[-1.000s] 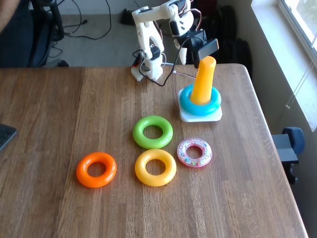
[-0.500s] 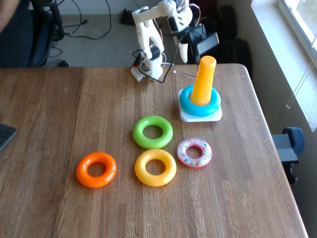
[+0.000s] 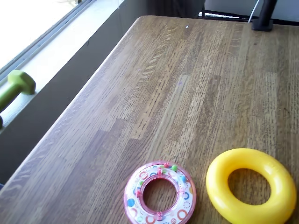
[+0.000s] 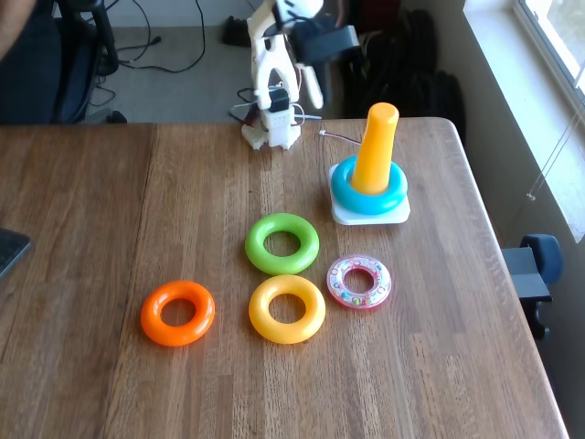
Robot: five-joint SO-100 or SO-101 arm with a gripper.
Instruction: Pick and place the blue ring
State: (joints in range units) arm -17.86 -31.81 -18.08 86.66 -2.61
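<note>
The blue ring (image 4: pixel 368 196) sat threaded on the orange peg (image 4: pixel 374 149), resting on its white base (image 4: pixel 368 215), so placement looked complete. The claw (image 4: pixel 313 90) hung raised near the worktop's (image 4: pixel 110 219) far edge; its grip could not be told.

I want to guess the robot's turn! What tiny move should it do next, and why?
Probably fold back toward its base and rest. The blue ring already sits around the orange peg on the white base, and the gripper is raised, away from the rings.
</note>
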